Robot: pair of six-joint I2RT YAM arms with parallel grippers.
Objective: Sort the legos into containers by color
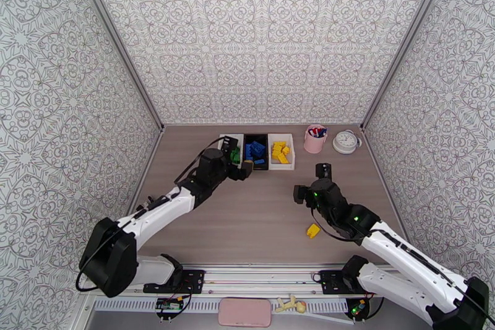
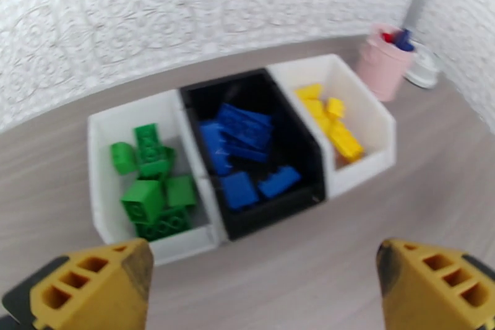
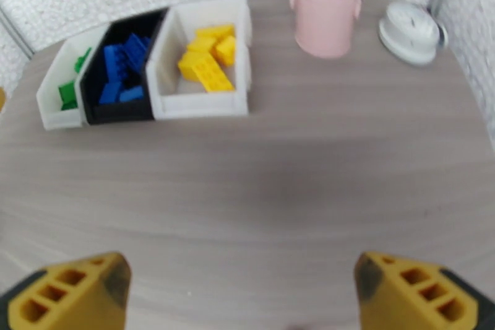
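Legos are nearly all sorted, and one brick is left out. The wooden table carries three bins touching in a row at its far side. The left white bin holds green bricks, the black bin holds blue ones, and the right white bin holds yellow bricks.

The left gripper hangs just in front of the bins with its jaws spread wide and nothing between them. The right gripper is over bare table nearer the arms, also wide and empty.

A single yellow brick lies alone close beside the right arm, well apart from the bins. The last pick seems to be the step in hand. The right gripper would need to pull back toward its base, drop over that brick, close on it and carry it to the right white bin.
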